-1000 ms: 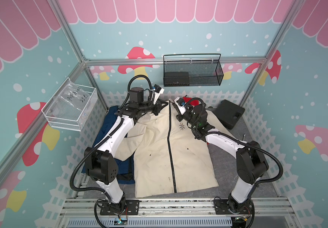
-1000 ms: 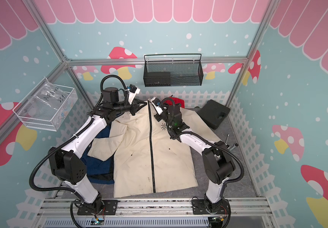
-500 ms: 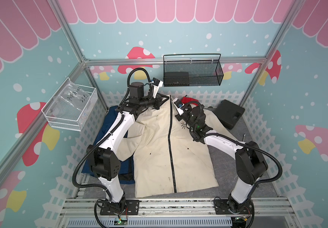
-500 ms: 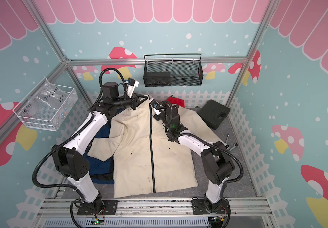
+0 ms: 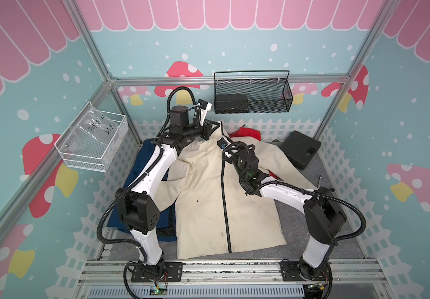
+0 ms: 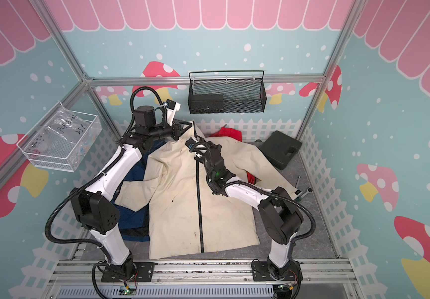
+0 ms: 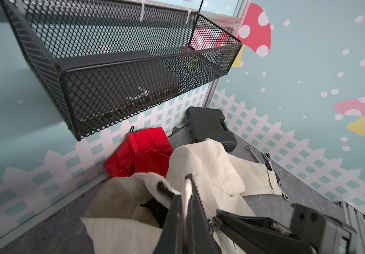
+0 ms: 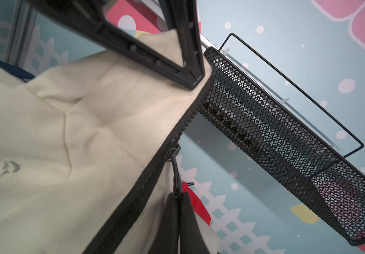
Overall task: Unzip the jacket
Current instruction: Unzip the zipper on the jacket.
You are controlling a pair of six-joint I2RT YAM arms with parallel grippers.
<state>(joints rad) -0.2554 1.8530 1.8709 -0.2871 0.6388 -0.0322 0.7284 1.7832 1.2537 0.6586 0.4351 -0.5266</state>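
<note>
- Grey table [image 5: 294,227] between mushroom walls [image 5: 403,116] carries the cream jacket [image 5: 203,202], lying flat in the middle, its zipper [image 5: 224,196] almost fully closed.
- Left gripper [image 7: 187,183] is clamped on the raised collar [image 7: 153,178].
- Right gripper [image 8: 178,196] pinches the zipper pull [image 8: 175,173] near the top.
- Unzipping is only starting, I judge. Next, the right one should draw the pull toward the hem [image 5: 208,251], collar held tight.

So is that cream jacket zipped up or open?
Nearly all zipped: the black zipper runs joined up the cream jacket; only the collar stretch above the slider is parted.
</note>
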